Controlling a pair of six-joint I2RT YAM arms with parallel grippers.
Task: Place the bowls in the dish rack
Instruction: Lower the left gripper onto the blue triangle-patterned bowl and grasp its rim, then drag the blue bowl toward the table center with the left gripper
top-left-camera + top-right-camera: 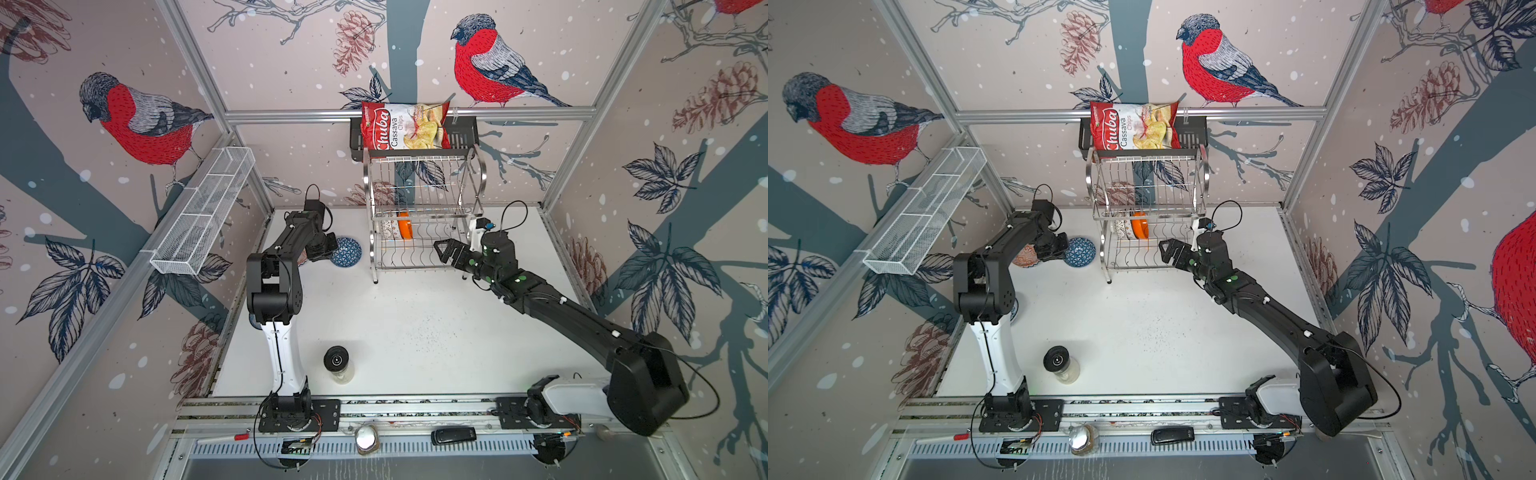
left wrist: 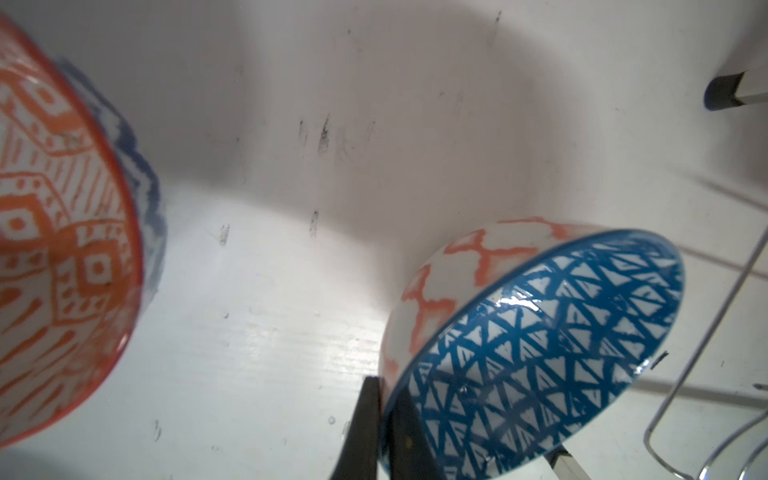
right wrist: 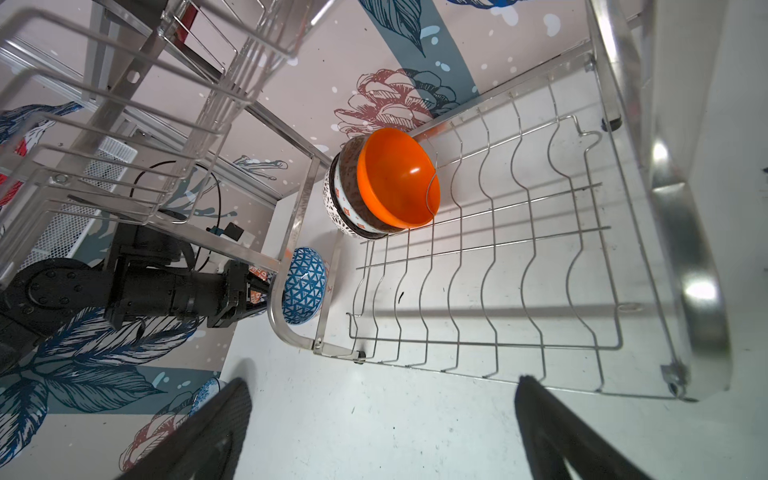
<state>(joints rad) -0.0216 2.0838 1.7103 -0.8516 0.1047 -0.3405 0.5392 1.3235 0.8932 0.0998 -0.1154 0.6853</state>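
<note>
In both top views the dish rack (image 1: 419, 214) stands by the back wall, with broad bare table (image 1: 415, 332) before it. The blue triangle bowl (image 1: 348, 252) is just left of the rack, at the left gripper (image 1: 331, 246). The right gripper (image 1: 444, 249) is before the lower tier.

Left wrist view: the jaws are clamped on that tilted bowl's rim. A red-orange bowl (image 2: 54, 249) stands apart, with a blue-white bowl (image 2: 143, 183) behind it, perhaps touching.

Right wrist view: three bowls are nested on edge in the lower tier, the orange bowl (image 3: 395, 178) foremost. The right jaws are spread wide.
</note>
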